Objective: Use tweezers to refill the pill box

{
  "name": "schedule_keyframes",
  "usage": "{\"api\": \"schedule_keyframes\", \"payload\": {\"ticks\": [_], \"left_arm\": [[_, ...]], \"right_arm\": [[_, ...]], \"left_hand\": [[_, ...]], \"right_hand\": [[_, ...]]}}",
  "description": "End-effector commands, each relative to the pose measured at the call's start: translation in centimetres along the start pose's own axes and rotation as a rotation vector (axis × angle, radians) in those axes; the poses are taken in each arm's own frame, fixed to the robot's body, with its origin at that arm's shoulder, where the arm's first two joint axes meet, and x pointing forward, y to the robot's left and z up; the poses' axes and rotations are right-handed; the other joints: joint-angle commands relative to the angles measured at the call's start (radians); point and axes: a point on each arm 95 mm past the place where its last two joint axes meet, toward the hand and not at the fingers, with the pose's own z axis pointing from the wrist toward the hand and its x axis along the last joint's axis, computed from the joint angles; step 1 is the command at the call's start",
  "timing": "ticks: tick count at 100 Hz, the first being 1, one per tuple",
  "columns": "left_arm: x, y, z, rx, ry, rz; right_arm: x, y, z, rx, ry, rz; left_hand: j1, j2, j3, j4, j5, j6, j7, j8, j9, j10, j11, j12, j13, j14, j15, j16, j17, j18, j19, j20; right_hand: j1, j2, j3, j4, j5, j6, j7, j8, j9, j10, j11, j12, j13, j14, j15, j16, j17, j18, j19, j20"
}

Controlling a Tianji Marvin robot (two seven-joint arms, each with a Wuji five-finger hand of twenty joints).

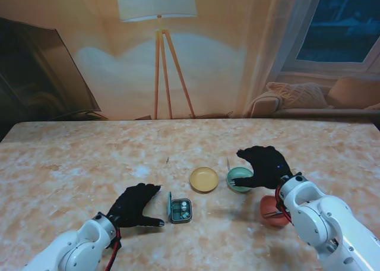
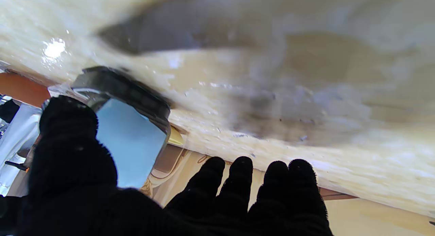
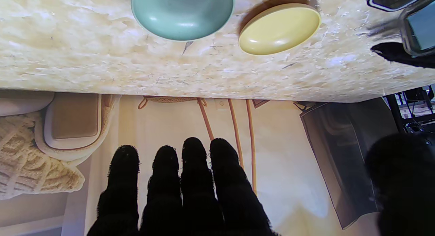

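Observation:
The small dark pill box sits on the marble table with its lid standing up on its left side. My left hand is held low on its edge beside it, open wide, the thumb tip close to the box's near corner. The left wrist view shows the bluish clear lid right by the thumb. My right hand hovers over the green bowl, fingers extended and holding nothing. A thin pale sliver beside the green bowl may be the tweezers; it is too small to tell.
A yellow bowl stands between the pill box and the green bowl. A red bowl sits partly under my right forearm. In the right wrist view the yellow bowl and the pill box appear.

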Motion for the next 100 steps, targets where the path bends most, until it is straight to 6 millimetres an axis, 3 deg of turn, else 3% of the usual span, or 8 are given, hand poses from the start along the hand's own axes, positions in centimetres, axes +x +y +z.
{"api": "schedule_keyframes", "payload": {"ticks": [1, 52, 82, 100], "left_arm": [[0.2, 1.0, 0.1, -0.027, 0.005, -0.011], [1.4, 2.2, 2.2, -0.047, 0.054, -0.005], [1.6, 3.4, 2.8, -0.079, 0.072, 0.003], [1.5, 3.8, 2.9, -0.101, 0.079, 0.014]], "right_arm": [[0.6, -0.4, -0.1, 0.012, 0.013, 0.011], [0.2, -0.2, -0.6, -0.006, 0.011, 0.008], [0.3, 0.0, -0.7, -0.029, 0.019, 0.004], [0.5, 0.3, -0.6, -0.051, 0.029, -0.004]], "left_hand": [[-0.023, -0.02, -0.001, -0.009, -0.037, 0.035, -0.031, -0.016, -0.039, 0.02, 0.004, 0.003, -0.03, 0.034, 0.003, -0.01, -0.013, 0.001, 0.005, -0.003], [-0.017, -0.015, -0.001, -0.008, -0.063, 0.068, -0.038, -0.044, -0.054, 0.055, -0.005, -0.012, -0.032, 0.057, 0.005, -0.01, -0.02, 0.021, 0.018, 0.003], [-0.007, -0.018, 0.001, -0.007, -0.059, 0.067, -0.033, -0.055, -0.049, 0.051, -0.001, -0.017, -0.029, 0.059, 0.012, -0.006, -0.014, 0.022, 0.027, 0.007], [-0.002, -0.023, 0.001, -0.007, -0.017, 0.048, -0.014, -0.043, -0.032, 0.038, 0.026, -0.004, -0.024, 0.056, 0.031, 0.004, -0.007, 0.018, 0.041, 0.013]], "right_hand": [[-0.029, -0.019, 0.011, 0.013, -0.019, 0.023, -0.016, -0.001, -0.022, 0.027, -0.001, -0.04, -0.022, 0.004, 0.007, -0.001, -0.009, -0.003, -0.021, -0.014], [-0.003, -0.032, 0.011, 0.016, -0.009, 0.044, -0.011, 0.005, -0.017, 0.039, 0.006, -0.044, -0.024, 0.015, 0.019, 0.004, 0.0, 0.006, -0.041, -0.004], [0.012, -0.032, 0.007, 0.019, -0.001, 0.044, -0.005, 0.008, -0.006, 0.041, 0.014, -0.042, -0.015, 0.02, 0.03, 0.009, 0.011, 0.007, -0.041, 0.004], [0.019, -0.031, 0.006, 0.021, 0.011, 0.039, 0.004, 0.013, 0.003, 0.038, 0.02, -0.039, -0.006, 0.018, 0.035, 0.01, 0.016, 0.005, -0.037, 0.01]]}}
